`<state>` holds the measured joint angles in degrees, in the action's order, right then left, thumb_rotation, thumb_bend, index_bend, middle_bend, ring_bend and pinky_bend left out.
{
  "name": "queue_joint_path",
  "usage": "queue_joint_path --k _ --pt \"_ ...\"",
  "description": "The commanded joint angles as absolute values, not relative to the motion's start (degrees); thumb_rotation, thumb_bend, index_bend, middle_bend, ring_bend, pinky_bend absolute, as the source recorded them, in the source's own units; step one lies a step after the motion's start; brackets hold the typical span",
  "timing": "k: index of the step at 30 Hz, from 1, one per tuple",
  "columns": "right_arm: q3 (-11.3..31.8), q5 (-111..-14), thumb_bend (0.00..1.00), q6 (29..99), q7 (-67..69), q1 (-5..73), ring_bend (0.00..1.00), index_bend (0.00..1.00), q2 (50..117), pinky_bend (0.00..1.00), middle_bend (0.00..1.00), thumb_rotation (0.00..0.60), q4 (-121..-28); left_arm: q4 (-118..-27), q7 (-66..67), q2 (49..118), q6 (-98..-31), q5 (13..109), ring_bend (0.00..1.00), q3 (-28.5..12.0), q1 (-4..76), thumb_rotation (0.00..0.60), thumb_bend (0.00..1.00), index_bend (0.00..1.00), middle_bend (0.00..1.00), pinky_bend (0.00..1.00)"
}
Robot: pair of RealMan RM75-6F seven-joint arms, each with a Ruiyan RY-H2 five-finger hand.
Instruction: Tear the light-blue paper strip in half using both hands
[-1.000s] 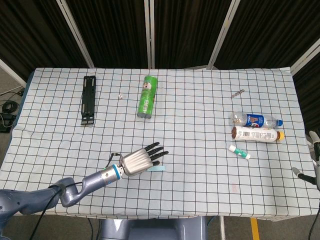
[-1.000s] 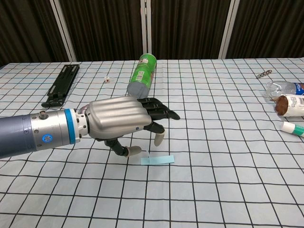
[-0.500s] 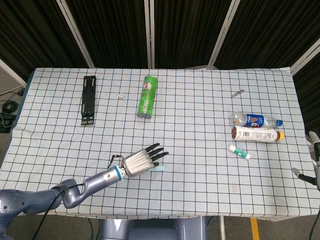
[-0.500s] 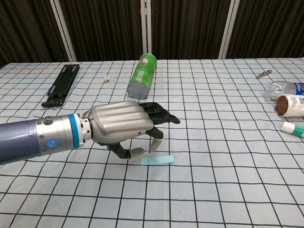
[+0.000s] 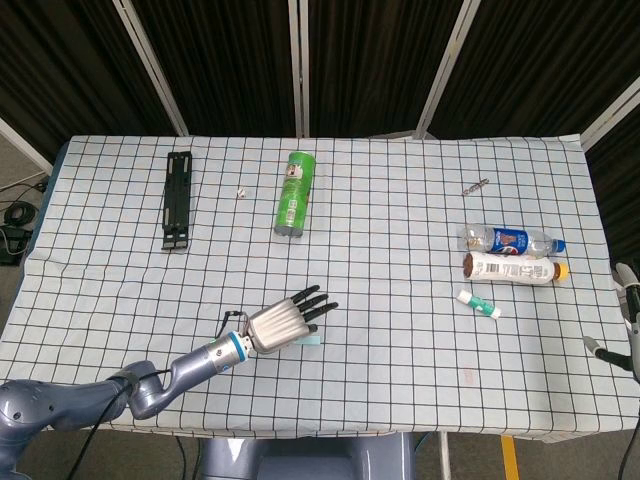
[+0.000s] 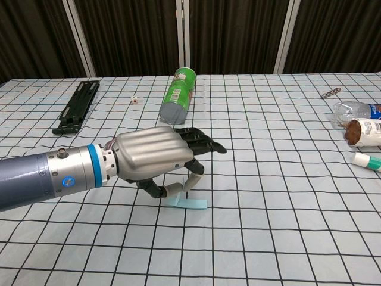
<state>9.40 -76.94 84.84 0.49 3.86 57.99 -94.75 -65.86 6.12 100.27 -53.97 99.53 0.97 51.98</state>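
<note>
The light-blue paper strip [image 6: 189, 204] lies on the checked tablecloth near the front edge, left of centre; in the head view only a sliver of the strip [image 5: 313, 339] shows beside the hand. My left hand [image 6: 156, 161] hovers palm-down over the strip's left end, and its thumb and one finger meet there and pinch it. That end looks slightly raised. The other fingers stretch out to the right. In the head view my left hand [image 5: 284, 322] covers most of the strip. My right hand [image 5: 624, 318] shows only partly at the far right edge, fingers apart, holding nothing.
A green can [image 5: 294, 194] lies on its side at the back centre. A black bar [image 5: 178, 198] is at the back left. Two bottles [image 5: 512, 254] and a small white-green tube [image 5: 478, 303] lie at the right. A tiny metal piece [image 5: 475, 185] sits behind them.
My left hand has lowered onto the strip and its thumb and finger have closed on the left end. The strip has shifted a little to the left and tilted. The right hand has stayed put.
</note>
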Motion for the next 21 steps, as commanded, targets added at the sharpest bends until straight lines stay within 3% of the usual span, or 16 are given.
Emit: queue_joint_path --k 1,12,21 --pt "9.2 -76.9 0.0 84.1 0.7 4.1 0.0 0.0 58.3 0.0 0.0 0.6 -94.7 -68.7 5.8 98.8 -53.4 96.8 0.0 -0.8 51.9 0.6 0.58 0.76 0.0 0.0" --pt "8.4 -77.7 0.0 75.6 5.4 8.3 0.0 0.02 59.8 0.0 0.0 0.6 -92.6 -86.6 16.9 88.6 -47.9 81.3 0.0 -9.3 51.9 0.6 0.58 0.85 0.0 0.0" --pt "10.7 -78.3 0.0 60.8 13.1 18.4 0.0 0.17 58.4 0.0 0.0 0.6 -95.7 -101.3 31.9 82.7 -48.3 58.6 0.0 -16.3 54.7 0.6 0.58 0.86 0.0 0.0"
